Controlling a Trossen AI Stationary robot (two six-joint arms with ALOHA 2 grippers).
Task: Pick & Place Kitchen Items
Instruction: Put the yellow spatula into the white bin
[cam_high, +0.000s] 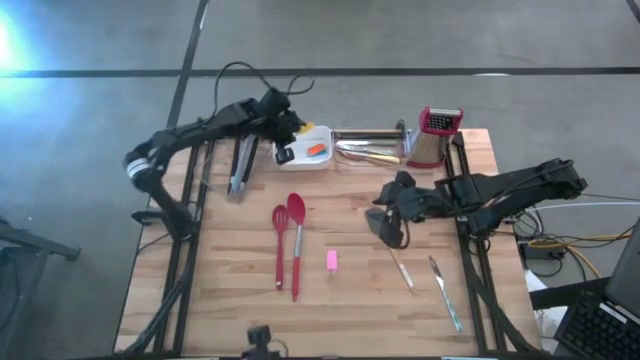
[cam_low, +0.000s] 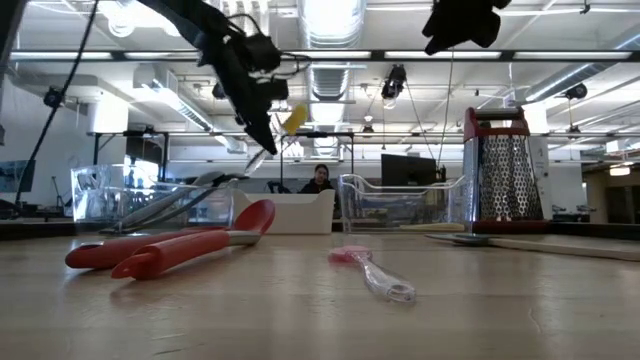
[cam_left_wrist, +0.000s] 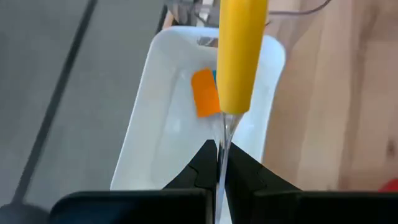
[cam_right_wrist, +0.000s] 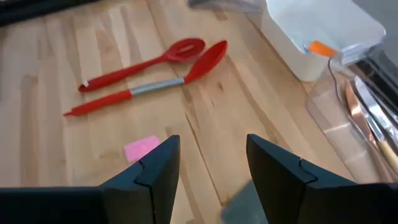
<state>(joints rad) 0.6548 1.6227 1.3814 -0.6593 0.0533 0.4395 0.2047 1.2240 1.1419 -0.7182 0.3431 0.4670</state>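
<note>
My left gripper (cam_left_wrist: 221, 154) hangs over the white tray (cam_left_wrist: 155, 118) at the table's far side and is shut on a clear-handled tool with a yellow head (cam_left_wrist: 239, 56). An orange piece (cam_left_wrist: 205, 92) lies in the tray. My right gripper (cam_right_wrist: 211, 163) is open, above the table right of centre (cam_high: 390, 225), touching nothing. A pink-headed clear tool (cam_high: 331, 260) lies flat near the middle. Two red spoons (cam_high: 288, 242) lie side by side left of it. A thin knife and a grey-headed spatula with a thin wooden handle lie at the near right. My left gripper pinches the tool's thin clear handle (cam_left_wrist: 222, 163) between its two fingertips. The fingers slant down from the table's left. The tool is lifted clear, its yellow head (cam_low: 293, 118) above the fingers and over the tray.
A red-topped metal grater (cam_high: 435, 135) stands at the far right. Beside it a clear bin (cam_high: 365, 150) holds metal utensils. Another clear bin (cam_high: 240, 165) with tongs sits at the far left. Bare wood shows along the near edge (cam_high: 230, 320).
</note>
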